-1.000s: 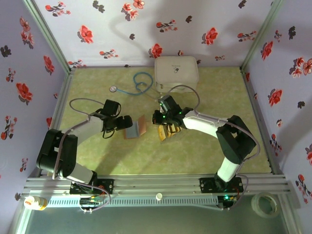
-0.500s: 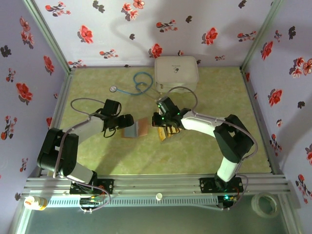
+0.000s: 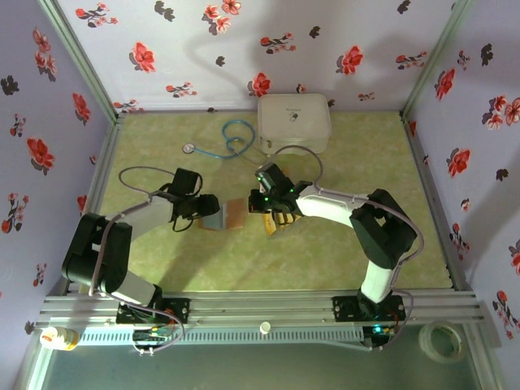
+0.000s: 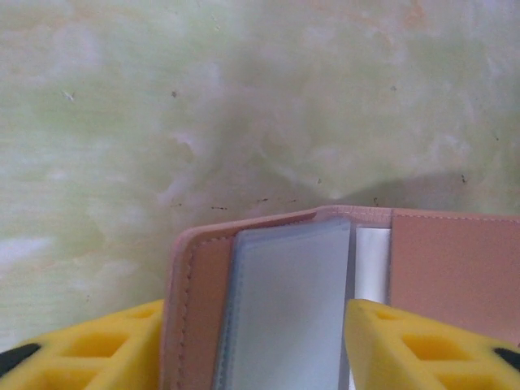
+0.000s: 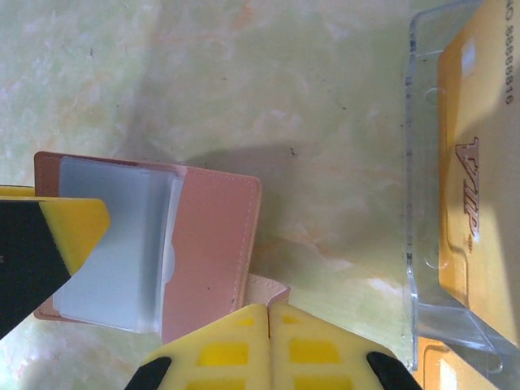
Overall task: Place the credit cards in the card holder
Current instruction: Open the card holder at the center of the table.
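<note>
Brown card holder [image 4: 284, 309] between left fingers [image 4: 106, 345]

Shows matt, stitched, leather-like skin and cloudy soft-plastic sleeves on the card holder [image 4: 455, 276] between matt yellow plastic left fingers [image 4: 106, 349], glossy gold credit cards [image 5: 479, 162] in clear hard-plastic tray [image 5: 422, 171] right of the right fingers [image 5: 244, 349], over smooth mottled green table [image 4: 244, 97].

Soft even light, faint shadows, wrist views slightly blurred
</note>
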`<state>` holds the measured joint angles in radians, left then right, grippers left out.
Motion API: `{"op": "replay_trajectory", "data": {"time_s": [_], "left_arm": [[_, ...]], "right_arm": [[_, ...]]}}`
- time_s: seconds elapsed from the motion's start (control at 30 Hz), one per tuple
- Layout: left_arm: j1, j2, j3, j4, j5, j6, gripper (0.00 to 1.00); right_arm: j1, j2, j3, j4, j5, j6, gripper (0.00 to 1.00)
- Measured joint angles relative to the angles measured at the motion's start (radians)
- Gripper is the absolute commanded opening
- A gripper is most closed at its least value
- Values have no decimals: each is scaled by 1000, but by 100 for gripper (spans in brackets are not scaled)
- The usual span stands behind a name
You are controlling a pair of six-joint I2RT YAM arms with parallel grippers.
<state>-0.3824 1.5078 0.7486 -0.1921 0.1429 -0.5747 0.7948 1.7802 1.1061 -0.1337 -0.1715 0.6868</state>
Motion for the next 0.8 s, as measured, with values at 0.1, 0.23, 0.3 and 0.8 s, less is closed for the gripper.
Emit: {"op": "replay_trajectory", "data": {"time_s": [0.1, 0.23, 0.3, 0.8], "left_arm": [[0, -9, -10, 5, 0, 2, 22], [1, -35, -21, 5, 5, 3, 12], [1, -48, -24, 5, 7, 3, 12], [1, -66, -25, -3, 8, 7, 13]], "right_arm": [[0, 0, 2, 0, 1, -4, 15], [0, 0, 4, -7, 5, -11, 35], [0, 0, 5, -14, 8, -17, 40], [31, -40, 64, 29, -66, 0, 26]]}}
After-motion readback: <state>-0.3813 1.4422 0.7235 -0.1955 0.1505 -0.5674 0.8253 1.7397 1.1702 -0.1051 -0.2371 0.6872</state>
